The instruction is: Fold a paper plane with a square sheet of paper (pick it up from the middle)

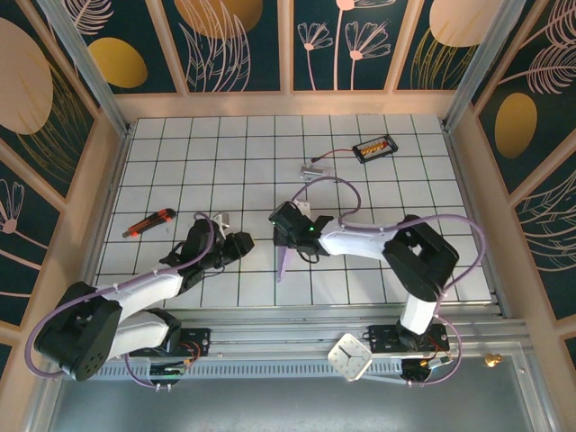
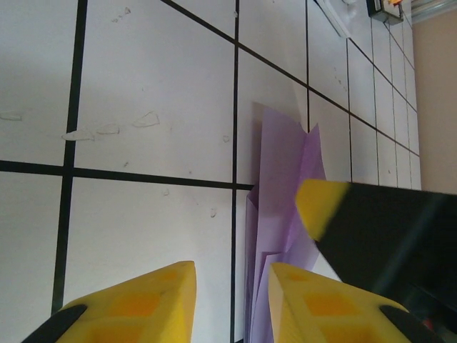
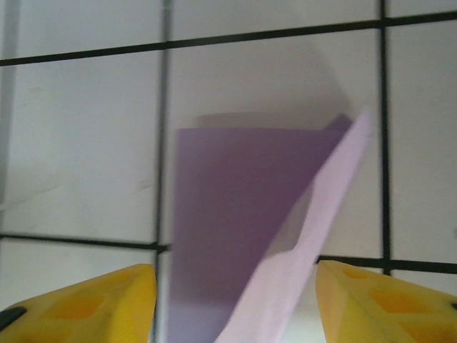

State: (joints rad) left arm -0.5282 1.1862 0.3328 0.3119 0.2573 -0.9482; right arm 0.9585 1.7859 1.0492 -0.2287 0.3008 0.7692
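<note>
Resting on table (image 1: 225,153): plain lavender paper plane (image 1: 283,261); left hand (image 2: 230,293), right hand (image 3: 235,286) parted.

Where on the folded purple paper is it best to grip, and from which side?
Probably the raised flap of the paper plane, pinched from above across its two faces. That flap stands up off the table, while the rest lies flat and thin, giving little to catch.

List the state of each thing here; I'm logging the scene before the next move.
paper plane: folded, one flap raised, ungripped.
left pincer: open, off to the left of the plane.
right pincer: open wide, straddling the plane.
utility knife: lying flat, blade position unclear.
</note>
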